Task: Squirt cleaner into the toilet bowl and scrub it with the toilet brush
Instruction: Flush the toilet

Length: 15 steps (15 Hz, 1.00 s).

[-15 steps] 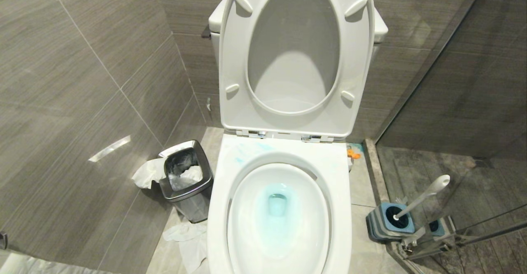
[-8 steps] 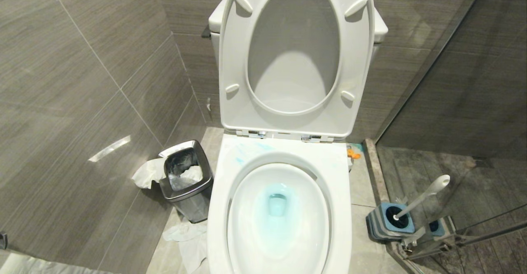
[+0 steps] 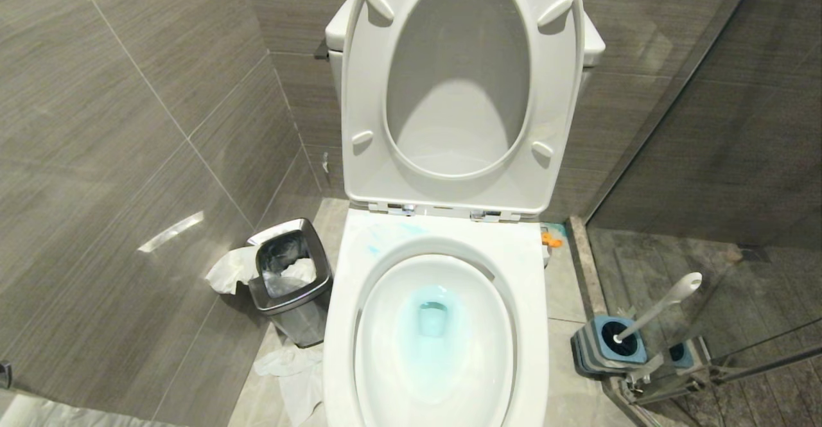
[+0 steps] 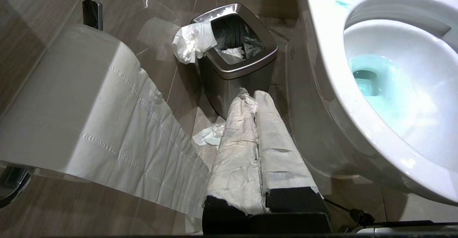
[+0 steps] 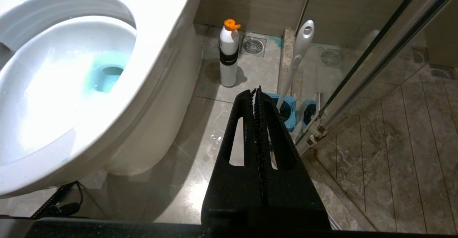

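Toilet bowl: the toilet bowl (image 3: 435, 343) fills your head view from centre down to 6 o'clock, seat and lid raised at 12 o'clock.
Cleaner: the cleaner (image 3: 431, 324) already tints the water teal around the drain, with thin smears on the rim (image 3: 372, 247) at 11 o'clock. I judge the squirting done and scrubbing next.
Steel bin: the steel bin (image 3: 290, 279) stands at 9 o'clock of the bowl, paper hanging over its edge.
Toilet brush: the toilet brush (image 3: 661, 305) sits in its blue holder (image 3: 600, 350) at 3 o'clock of the bowl, handle leaning towards the glass door.
Bottle: a white bottle with an orange cap (image 5: 229, 53) stands on the floor beside the toilet base.
Right gripper: the right gripper (image 5: 258, 92) has its fingers pressed together, empty, near the holder.
Left gripper: the left gripper (image 4: 252, 96) has its paper-wrapped fingers together, empty, near the bin.
Advice: spread the right fingers first, take the handle high near its rounded tip, and lift straight out so the holder stays put.
Change: nothing has moved since the earlier frames.
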### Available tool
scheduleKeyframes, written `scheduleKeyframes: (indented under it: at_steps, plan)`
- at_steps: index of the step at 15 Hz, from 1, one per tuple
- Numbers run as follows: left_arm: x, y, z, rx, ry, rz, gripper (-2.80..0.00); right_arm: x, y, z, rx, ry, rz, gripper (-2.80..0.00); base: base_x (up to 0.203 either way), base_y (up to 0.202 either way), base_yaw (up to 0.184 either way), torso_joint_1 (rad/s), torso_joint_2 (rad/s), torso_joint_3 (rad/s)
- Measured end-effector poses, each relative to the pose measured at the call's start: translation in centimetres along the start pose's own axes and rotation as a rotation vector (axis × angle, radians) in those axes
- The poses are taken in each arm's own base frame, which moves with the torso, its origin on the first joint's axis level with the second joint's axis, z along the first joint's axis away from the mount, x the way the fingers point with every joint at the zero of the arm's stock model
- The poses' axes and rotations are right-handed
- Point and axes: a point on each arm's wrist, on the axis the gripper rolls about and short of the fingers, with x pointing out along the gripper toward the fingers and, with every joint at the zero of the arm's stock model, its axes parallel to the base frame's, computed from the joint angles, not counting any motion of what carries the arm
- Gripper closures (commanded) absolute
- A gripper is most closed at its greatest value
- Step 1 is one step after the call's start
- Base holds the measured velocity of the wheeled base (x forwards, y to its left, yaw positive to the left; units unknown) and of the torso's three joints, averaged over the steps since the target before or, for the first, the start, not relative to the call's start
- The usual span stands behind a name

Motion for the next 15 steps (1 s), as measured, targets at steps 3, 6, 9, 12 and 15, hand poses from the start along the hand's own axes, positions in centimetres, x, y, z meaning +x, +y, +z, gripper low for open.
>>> scheduleKeyframes:
  at_steps: [3,6,9,12,15]
  plan:
    - [0.00,0.00,0.00,0.000,0.000,0.000,0.00,0.00,0.00,-0.01,0.000,0.001,0.000,0.00,0.000,0.000,0.000,0.000,0.00,0.000]
    - [0.00,0.00,0.00,0.002,0.000,0.000,0.00,0.00,0.00,0.00,0.000,0.001,0.000,0.00,0.000,0.000,0.000,0.000,0.00,0.000]
    - [0.00,0.00,0.01,0.009,-0.001,-0.002,0.00,-0.01,0.00,0.03,0.000,0.000,0.000,0.00,0.000,0.000,0.000,0.000,0.00,0.000]
    - [0.00,-0.01,0.03,0.041,-0.003,-0.014,0.00,-0.01,0.00,0.02,0.000,0.000,0.000,0.00,0.000,0.000,0.000,0.000,0.00,0.000]
    - [0.00,-0.06,0.08,0.084,-0.004,-0.034,0.00,-0.01,0.00,0.02,-0.001,0.000,0.000,0.00,0.000,0.000,0.000,0.000,0.00,0.000]
